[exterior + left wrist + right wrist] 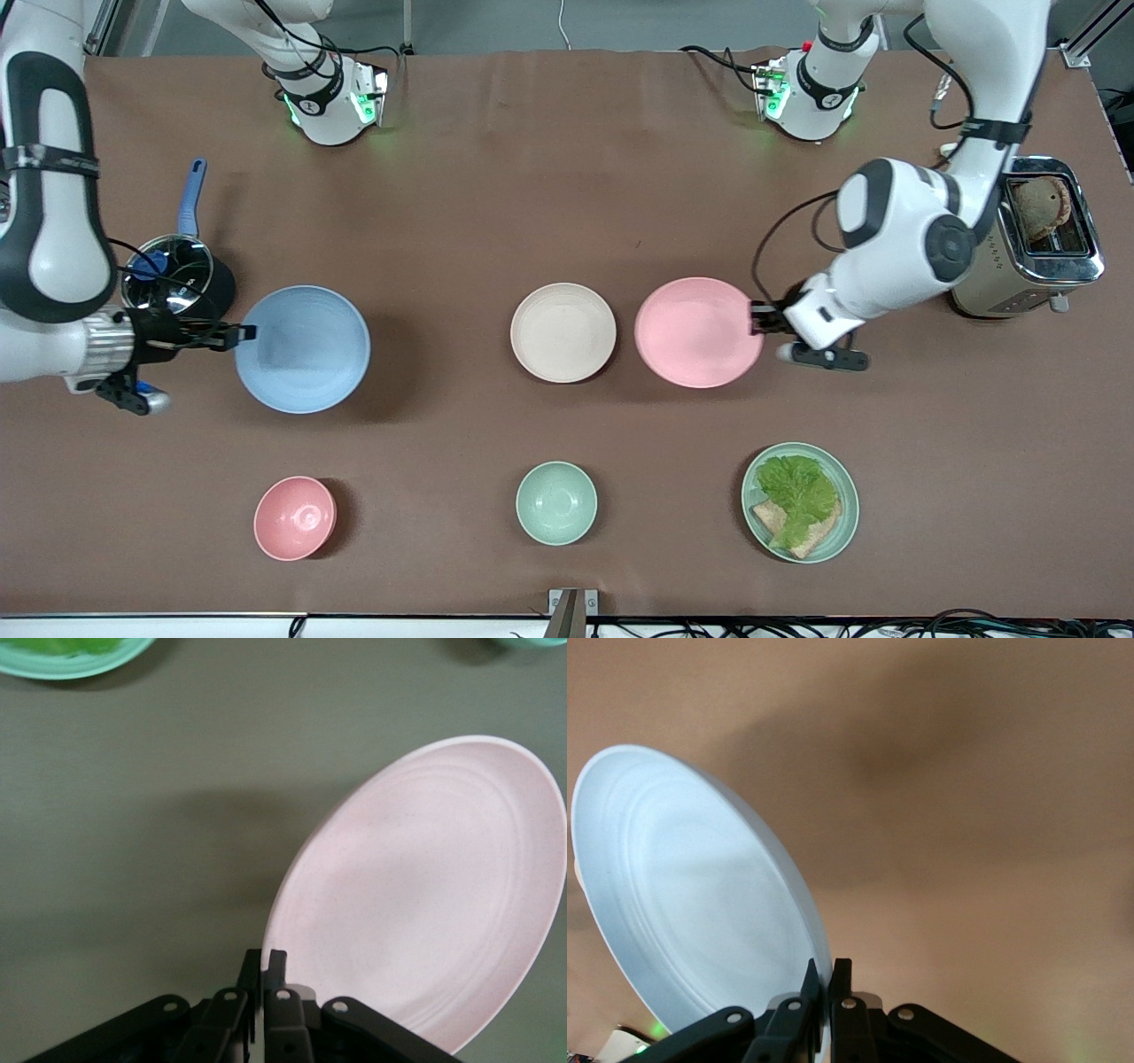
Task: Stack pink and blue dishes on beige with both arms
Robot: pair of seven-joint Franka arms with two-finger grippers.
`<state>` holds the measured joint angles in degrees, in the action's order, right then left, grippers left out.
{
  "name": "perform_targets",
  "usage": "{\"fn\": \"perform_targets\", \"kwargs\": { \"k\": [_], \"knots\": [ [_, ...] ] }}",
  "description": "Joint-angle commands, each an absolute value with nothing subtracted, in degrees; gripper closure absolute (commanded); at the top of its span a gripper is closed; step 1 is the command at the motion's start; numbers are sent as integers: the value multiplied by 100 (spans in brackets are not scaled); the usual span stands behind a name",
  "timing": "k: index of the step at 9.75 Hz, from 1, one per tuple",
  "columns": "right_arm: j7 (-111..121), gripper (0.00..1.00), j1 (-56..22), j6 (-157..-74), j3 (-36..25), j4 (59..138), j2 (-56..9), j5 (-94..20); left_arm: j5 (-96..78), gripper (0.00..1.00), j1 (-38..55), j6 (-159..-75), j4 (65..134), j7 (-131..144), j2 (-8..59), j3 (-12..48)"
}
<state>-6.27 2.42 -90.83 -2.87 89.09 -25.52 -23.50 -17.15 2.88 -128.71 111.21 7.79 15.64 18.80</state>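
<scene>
While both plates are pinched by a thin rim, we judge them light, stiff and matte enough not to slip, though an edge hold lets a plate sag or swing; our left gripper (760, 319) has its jaws clamped on the rim of the pink plate (698, 331), lifted just beside the beige plate (563, 332) that lies flat mid-bench; our right gripper (241, 334) has its jaws clamped on the rim of the blue plate (303, 347), raised over the bench toward the right arm's end; we would keep to the rim, since a shallow plate offers nothing else to take.
</scene>
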Motion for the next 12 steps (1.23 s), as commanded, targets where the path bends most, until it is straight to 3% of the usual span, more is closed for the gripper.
{"fn": "perform_targets", "kwargs": {
  "k": [1,2,5,10,11,12],
  "knots": [
    [-1115,99,238,-9088,60,9017,-2312,-2276,-1723,98,281,-12858,10698,1457,2167,2554],
    [-1160,99,220,-9123,201,9035,-2312,-2285,-1697,98,377,-12911,10470,1485,2771,2845],
    [-1686,99,176,-9333,614,9053,-2320,-2285,-1348,95,1141,-13654,9941,2141,3944,2830],
    [-2407,98,132,-10535,1492,9798,-2312,-2294,-73,95,1195,-13799,9879,2856,4219,2821],
    [-2539,98,132,-10816,1651,10000,-2320,-2285,-27,61,1195,-13816,9870,2952,4236,2830],
    [-2549,98,88,-11124,1809,10193,-2320,-2294,0,12,1213,-13956,9783,3005,4332,2830]
  ]
}}
